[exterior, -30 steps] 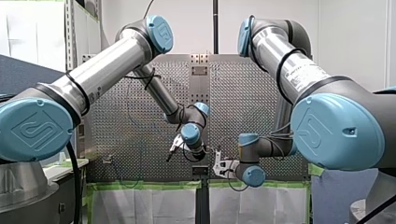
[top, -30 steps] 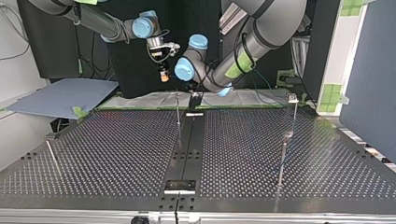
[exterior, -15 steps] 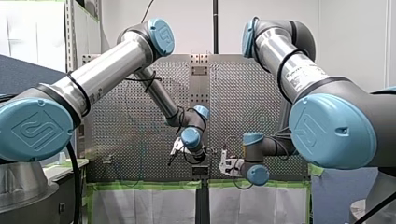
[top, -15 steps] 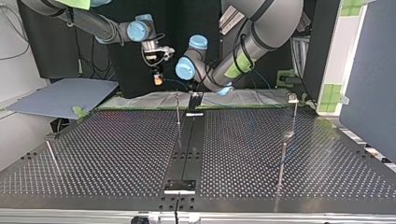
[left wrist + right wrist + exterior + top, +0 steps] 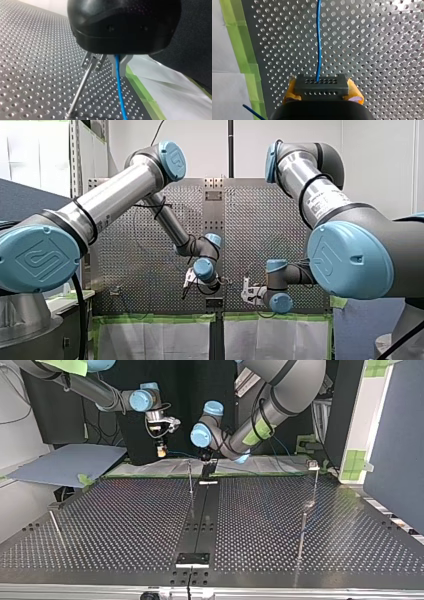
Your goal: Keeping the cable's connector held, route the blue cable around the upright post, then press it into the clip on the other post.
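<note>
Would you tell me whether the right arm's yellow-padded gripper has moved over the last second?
Yes: my right gripper has moved toward the top view's left, away from the thin upright metal post.

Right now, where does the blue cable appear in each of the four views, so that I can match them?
Front view: too thin to make out.
Top view: the blue cable runs between my right gripper and my left gripper.
Left wrist view: between the fingers, running down out of the picture's bottom edge.
Right wrist view: straight ahead out of the held connector.
Shared landmark: green tape along the table's edge.
</note>
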You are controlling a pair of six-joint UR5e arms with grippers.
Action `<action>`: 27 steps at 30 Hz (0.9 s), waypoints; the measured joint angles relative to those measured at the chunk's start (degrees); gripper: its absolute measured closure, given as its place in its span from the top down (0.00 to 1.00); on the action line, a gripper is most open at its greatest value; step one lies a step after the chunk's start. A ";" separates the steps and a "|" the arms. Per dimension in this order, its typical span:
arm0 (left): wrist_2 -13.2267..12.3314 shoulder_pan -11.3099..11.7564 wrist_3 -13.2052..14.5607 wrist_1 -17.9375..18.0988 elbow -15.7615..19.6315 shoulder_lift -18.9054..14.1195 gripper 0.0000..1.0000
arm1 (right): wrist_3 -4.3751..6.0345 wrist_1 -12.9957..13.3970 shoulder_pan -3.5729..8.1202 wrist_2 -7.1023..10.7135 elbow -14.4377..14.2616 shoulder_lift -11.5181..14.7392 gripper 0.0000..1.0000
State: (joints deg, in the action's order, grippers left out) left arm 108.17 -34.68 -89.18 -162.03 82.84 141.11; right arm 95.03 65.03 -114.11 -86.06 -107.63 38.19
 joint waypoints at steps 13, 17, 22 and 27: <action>-1.22 0.51 -2.58 0.85 -3.37 2.08 0.00 | -0.93 -1.23 1.33 0.98 1.64 -0.02 0.00; -1.85 1.01 -3.59 0.97 -3.96 2.15 0.00 | -1.63 -2.48 1.81 0.98 2.62 -0.01 0.00; -2.59 1.78 -5.34 1.06 -4.17 2.16 0.00 | -2.12 -4.37 2.35 0.97 3.34 0.00 0.00; -2.49 2.06 -5.84 1.12 -4.18 2.18 0.00 | -2.21 -4.85 2.48 1.00 3.56 -0.01 0.00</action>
State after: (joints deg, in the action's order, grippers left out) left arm 105.68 -32.62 -95.02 -160.91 78.66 143.29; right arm 92.82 60.18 -111.62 -85.06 -104.07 38.19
